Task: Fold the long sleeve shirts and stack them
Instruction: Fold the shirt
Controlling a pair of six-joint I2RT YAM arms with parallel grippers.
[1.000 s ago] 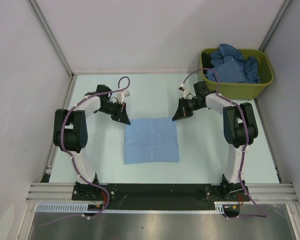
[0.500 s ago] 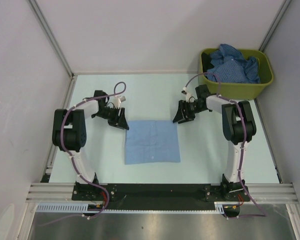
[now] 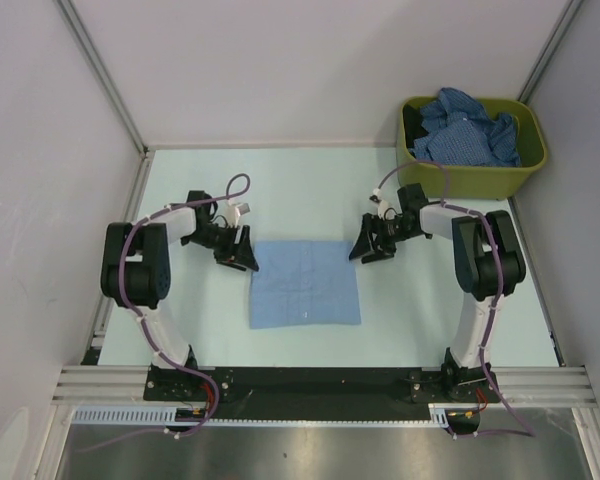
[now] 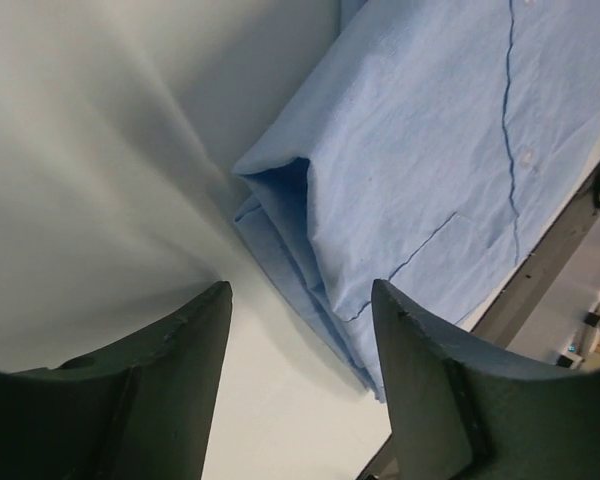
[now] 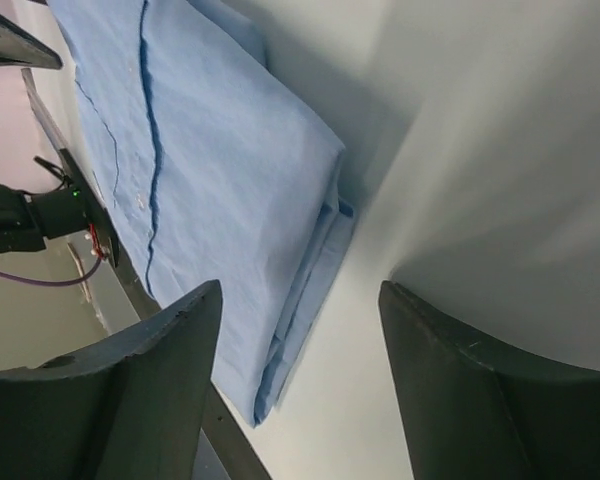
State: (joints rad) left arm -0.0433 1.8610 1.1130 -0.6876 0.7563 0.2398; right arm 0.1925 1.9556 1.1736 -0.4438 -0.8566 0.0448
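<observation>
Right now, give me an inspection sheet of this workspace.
Surface: pale green table, flat.
Job's things: light blue shirt folded square at mid-table; darker blue patterned shirts heaped in the olive-green bin at the far right corner.
Clutter: nothing seen.
Grippers: left gripper and right gripper open, empty, at the folded shirt's far corners.
Cables: purple cables run along both arms.
Surroundings: white walls on three sides; metal rail at near edge.

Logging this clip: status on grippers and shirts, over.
Left gripper open, empty, beside folded light blue shirt. Right gripper same, opposite corner. Darker shirts in green bin. Nothing obstructing.
</observation>
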